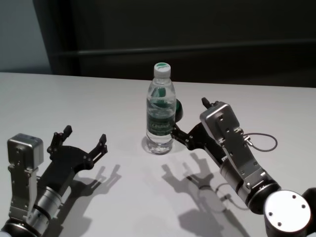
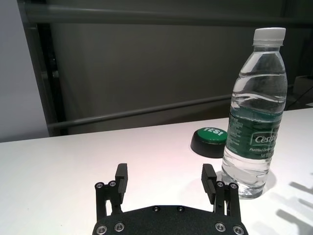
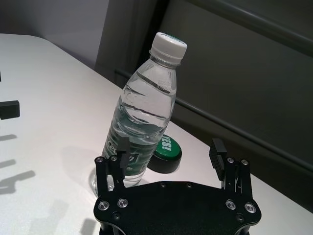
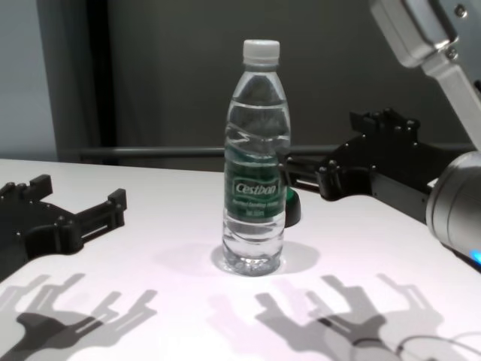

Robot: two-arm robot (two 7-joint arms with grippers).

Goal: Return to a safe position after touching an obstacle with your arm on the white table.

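Observation:
The obstacle, a clear water bottle (image 1: 160, 111) with a white cap and a green label, stands upright mid-way across the white table (image 1: 74, 98). My right gripper (image 1: 190, 117) hovers open just to its right. One fingertip (image 1: 174, 131) lies against the bottle's lower side; I cannot tell whether it touches. In the right wrist view the bottle (image 3: 144, 127) rises just past one finger (image 3: 122, 152) of the open gripper (image 3: 170, 152). My left gripper (image 1: 85, 136) rests open at the near left, well apart from the bottle (image 2: 254, 112).
A small dark-green round button (image 2: 210, 139) sits on the table just behind and to the right of the bottle, near the right gripper's fingers. A thin cable (image 1: 261, 140) loops off the right wrist. A dark wall runs behind the table's far edge.

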